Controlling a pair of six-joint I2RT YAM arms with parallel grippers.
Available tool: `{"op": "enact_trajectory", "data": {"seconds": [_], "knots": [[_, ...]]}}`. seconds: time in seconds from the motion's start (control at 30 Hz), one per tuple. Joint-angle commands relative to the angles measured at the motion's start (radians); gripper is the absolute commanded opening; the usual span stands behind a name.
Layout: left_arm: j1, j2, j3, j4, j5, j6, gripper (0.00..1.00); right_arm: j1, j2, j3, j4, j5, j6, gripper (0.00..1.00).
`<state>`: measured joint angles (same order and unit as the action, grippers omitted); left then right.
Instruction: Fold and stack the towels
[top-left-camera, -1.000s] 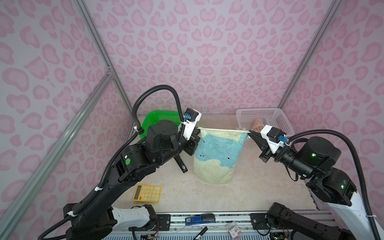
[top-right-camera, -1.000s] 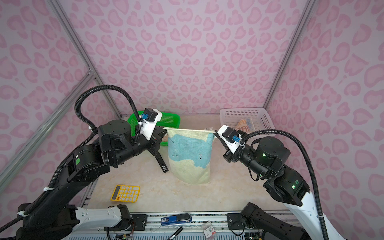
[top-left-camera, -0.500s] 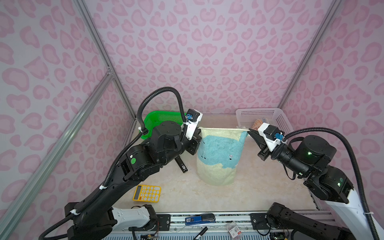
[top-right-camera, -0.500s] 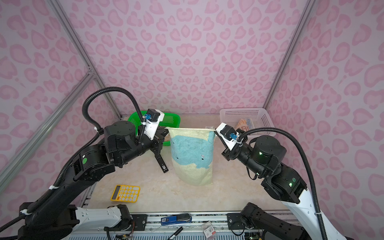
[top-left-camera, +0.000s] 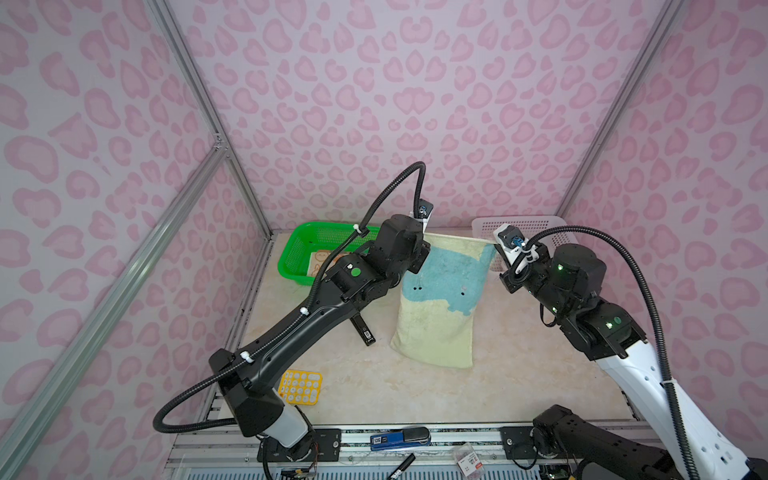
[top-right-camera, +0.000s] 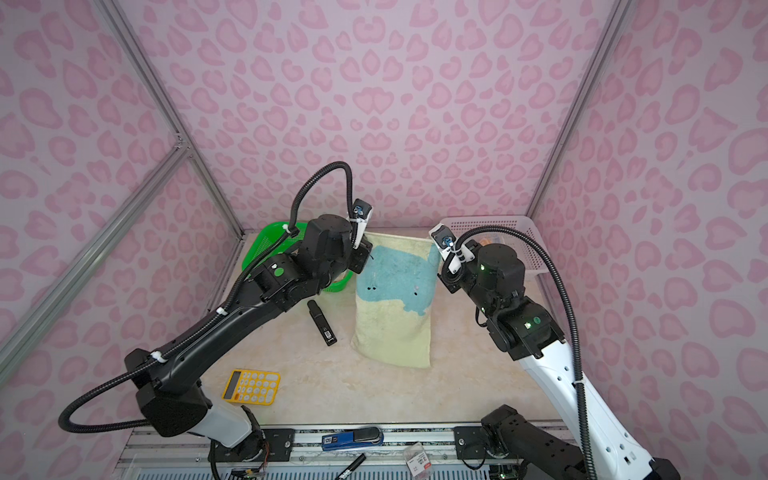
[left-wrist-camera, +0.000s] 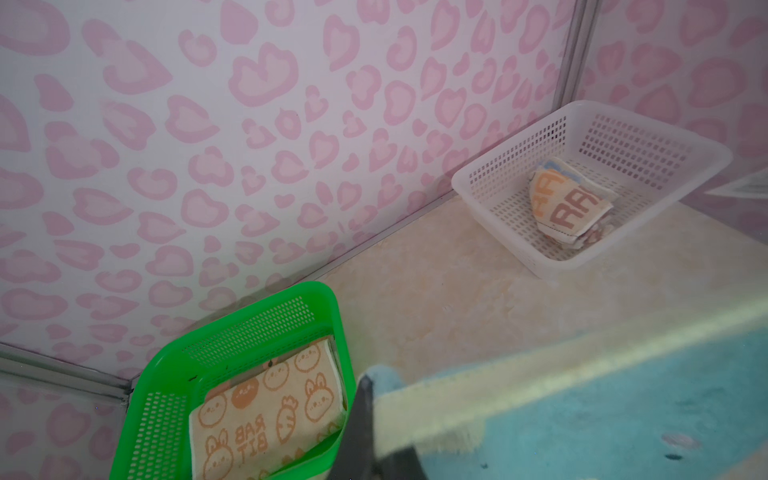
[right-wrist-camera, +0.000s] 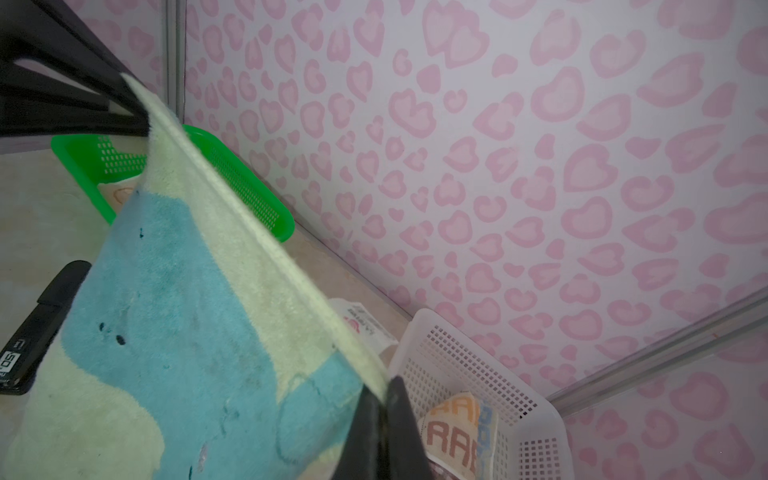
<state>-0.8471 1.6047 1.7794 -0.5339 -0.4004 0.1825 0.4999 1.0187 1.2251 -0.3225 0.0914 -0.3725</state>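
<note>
Now the left gripper (left-wrist-camera: 366, 384) and right gripper (right-wrist-camera: 388, 388) each clamp a top corner of the blue towel (top-left-camera: 440, 299). It hangs stretched mid-table, bottom edge on the table (top-left-camera: 519, 386), green basket (top-left-camera: 291, 253) at its 10 o'clock, white basket (top-left-camera: 519, 219) at 2

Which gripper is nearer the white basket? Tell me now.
Right. The right gripper holds one towel corner beside the white basket; the left gripper holds the other corner by the green basket.
</note>
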Motion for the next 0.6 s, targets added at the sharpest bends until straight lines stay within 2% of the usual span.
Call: {"op": "enact_trajectory", "data": {"seconds": [0.0, 0.23, 0.57], "knots": [[0.049, 0.093, 0.060, 0.074, -0.094, 0.021, 0.02, -0.057, 0.062, -0.021, 0.140, -0.015, 0.033, 0.00], [0.096, 0.269, 0.204, 0.057, -0.133, 0.056, 0.02, -0.098, 0.212, 0.016, 0.199, -0.052, 0.030, 0.00], [0.094, 0.126, 0.135, 0.073, -0.012, 0.039, 0.02, -0.099, 0.128, 0.038, 0.138, -0.163, 0.015, 0.00]]}}
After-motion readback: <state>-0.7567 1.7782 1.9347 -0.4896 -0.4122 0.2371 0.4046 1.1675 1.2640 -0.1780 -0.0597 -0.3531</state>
